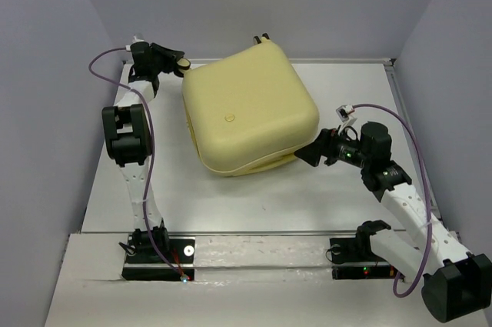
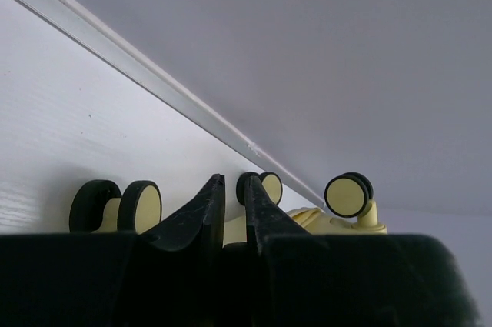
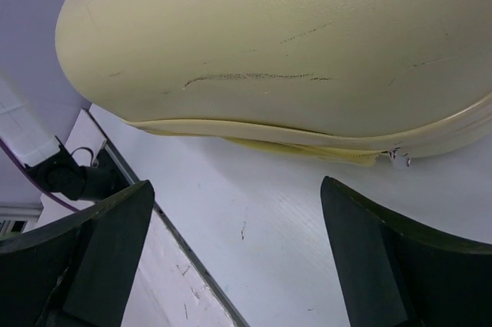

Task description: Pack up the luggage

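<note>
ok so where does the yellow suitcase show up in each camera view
top external: the luggage lies flat in the middle of the table.
left wrist: the luggage shows only as caster wheels and a sliver of yellow shell, low in the picture.
right wrist: the luggage fills the upper half, its seam just above the table.
shared landmark: the white table, seen in all three views.

Scuffed yellow luggage [image 3: 292,50] fills top; right hand [image 3: 237,188] spread wide below, apart; white table [image 3: 307,265] between.
</note>
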You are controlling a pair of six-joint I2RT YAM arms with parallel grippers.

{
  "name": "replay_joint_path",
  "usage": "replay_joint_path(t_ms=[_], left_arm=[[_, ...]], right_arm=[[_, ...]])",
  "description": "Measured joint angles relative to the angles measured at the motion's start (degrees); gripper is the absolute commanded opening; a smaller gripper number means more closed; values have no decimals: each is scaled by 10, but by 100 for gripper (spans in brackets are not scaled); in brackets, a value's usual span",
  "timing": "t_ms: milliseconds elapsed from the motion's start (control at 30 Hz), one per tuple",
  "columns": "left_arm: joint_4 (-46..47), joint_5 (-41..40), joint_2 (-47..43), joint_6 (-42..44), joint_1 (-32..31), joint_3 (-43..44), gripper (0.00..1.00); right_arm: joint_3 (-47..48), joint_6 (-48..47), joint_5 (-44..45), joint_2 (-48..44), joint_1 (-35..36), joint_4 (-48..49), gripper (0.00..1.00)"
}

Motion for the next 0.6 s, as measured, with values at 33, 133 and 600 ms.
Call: replay_joint_path(t_ms=[33,133,600], left_arm=[[-9,1,-1,0,0,5,6],[-48,0,-11,8,0,20,6],[-189,7,-45,14,-6,188,6]], right_arm=[[0,0,0,0,0,0,95],[0,0,1,-1,0,-1,96],[4,-2,30,10,0,-1,100]])
